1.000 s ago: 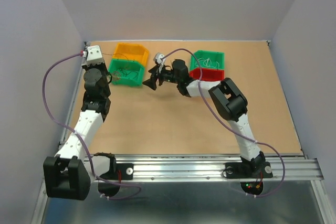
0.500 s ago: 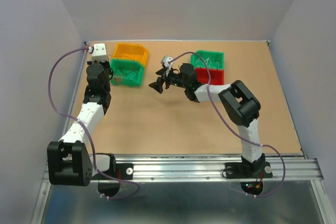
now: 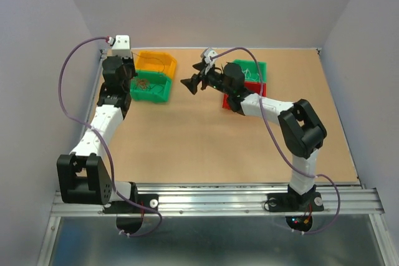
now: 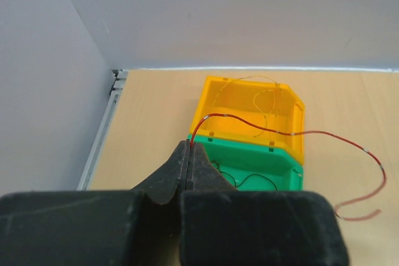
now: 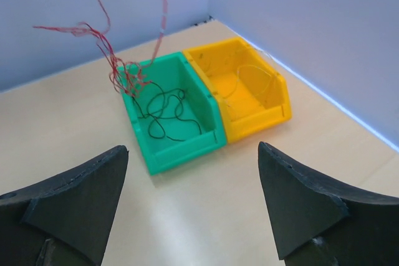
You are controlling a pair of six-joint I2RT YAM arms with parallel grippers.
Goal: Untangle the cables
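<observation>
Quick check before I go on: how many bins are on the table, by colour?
Green bins: 2
Yellow bin: 1
Red bin: 1
Total: 4 bins

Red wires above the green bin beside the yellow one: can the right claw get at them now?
Probably yes. The open right claw faces the red wires with nothing between; the left claw holds them over the green bin.
</observation>
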